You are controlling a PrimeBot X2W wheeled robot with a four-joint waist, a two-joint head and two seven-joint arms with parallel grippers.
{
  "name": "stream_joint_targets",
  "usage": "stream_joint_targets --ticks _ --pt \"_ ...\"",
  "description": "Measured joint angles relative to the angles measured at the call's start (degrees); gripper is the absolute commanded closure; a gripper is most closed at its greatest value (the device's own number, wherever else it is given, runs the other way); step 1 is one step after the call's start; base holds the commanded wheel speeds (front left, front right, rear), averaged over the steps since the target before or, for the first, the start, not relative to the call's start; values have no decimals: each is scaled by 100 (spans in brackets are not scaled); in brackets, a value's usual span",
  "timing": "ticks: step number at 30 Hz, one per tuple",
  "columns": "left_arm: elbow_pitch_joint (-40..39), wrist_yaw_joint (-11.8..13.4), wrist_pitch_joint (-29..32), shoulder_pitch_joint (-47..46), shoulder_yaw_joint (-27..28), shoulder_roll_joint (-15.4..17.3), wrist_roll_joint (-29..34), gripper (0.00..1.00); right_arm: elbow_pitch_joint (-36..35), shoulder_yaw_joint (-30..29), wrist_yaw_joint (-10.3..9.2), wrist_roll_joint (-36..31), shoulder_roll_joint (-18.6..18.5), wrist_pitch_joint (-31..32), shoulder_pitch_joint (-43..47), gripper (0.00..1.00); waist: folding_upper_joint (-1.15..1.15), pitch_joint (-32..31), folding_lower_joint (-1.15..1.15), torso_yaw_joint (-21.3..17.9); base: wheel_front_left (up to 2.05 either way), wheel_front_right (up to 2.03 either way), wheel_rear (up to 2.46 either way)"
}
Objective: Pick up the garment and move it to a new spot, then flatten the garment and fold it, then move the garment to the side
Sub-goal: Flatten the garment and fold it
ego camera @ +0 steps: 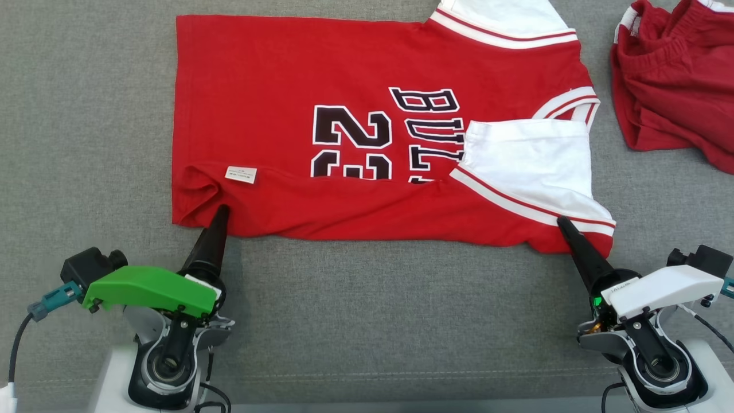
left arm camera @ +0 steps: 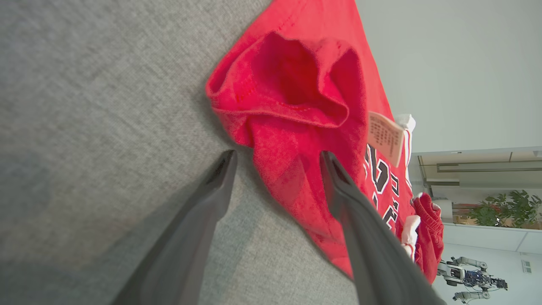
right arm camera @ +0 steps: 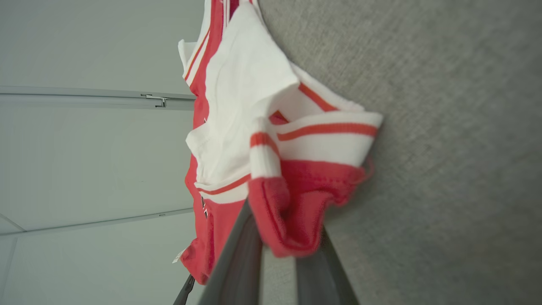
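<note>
Roughly midway, by the look of it. The jersey (ego camera: 355,69) lies spread on the grey cloth surface (ego camera: 86,115) in front of the robot and is mostly flat, so the move to a new spot and the flattening seem done. Folding looks begun: the near long edge is turned over onto the front, showing the inside with its white label (ego camera: 241,174), and one white sleeve (ego camera: 527,166) lies across the lettering (ego camera: 427,129). The right claw (ego camera: 563,223) is clenched on the near right corner, with a wad of red hem pinched between its fingers. The left claw (ego camera: 221,212) is spread wide at the near left corner, the bunched red edge sitting between its fingers, not yet gripped. What remains, I judge, is to close the left claw, carry the fold over, finish folding, then shift the jersey aside. A second red garment (ego camera: 671,86) lies apart at the far right.
</note>
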Motion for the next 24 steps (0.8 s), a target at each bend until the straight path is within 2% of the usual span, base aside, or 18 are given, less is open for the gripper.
stream_joint_targets --ticks 12,24 --pt "476 -27 -140 -240 45 -1 73 0 120 -214 59 -23 -131 -51 -28 100 0 -48 0 -102 0 0 0" --pt "616 -54 -250 -261 41 -42 73 0 182 -181 62 -48 -163 -49 -28 100 0 -121 0 -45 0 0 0"
